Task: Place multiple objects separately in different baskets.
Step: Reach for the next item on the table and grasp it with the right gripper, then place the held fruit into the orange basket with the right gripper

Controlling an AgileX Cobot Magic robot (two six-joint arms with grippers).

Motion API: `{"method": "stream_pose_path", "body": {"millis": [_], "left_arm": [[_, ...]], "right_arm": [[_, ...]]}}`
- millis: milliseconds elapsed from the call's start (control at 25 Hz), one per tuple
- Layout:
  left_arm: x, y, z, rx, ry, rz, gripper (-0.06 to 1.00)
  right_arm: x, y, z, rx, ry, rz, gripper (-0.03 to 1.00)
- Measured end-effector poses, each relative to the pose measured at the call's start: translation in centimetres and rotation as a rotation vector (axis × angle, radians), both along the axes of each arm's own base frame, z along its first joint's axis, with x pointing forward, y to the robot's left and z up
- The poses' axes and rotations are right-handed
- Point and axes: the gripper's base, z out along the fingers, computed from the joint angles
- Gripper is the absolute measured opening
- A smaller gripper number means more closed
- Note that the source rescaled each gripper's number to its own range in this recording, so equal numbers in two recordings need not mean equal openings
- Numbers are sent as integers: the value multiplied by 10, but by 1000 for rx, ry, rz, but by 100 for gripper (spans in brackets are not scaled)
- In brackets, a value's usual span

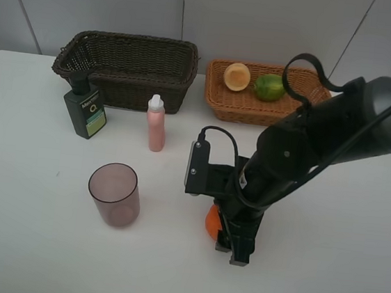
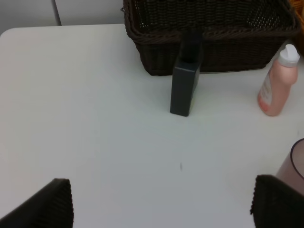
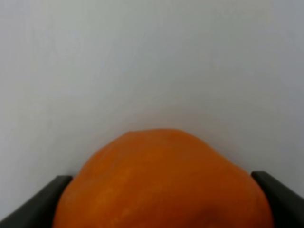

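grips smooth orange fruit (image 3: 161, 166) in right tool (image 3: 161, 184); shows only a sliver beneath the arm (image 1: 322, 139) from above; holds left tool (image 2: 161, 190) wide open.

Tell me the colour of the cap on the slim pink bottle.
The cap is white; it shows best in the left wrist view.
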Motion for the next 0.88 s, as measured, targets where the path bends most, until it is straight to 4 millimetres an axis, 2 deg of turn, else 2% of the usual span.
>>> {"method": "stream_pose_path", "body": {"millis": [880], "left_arm": [[0,0,0,0,0,0,96]], "right_arm": [[-1,-1,0,-15,14,1,41]]}}
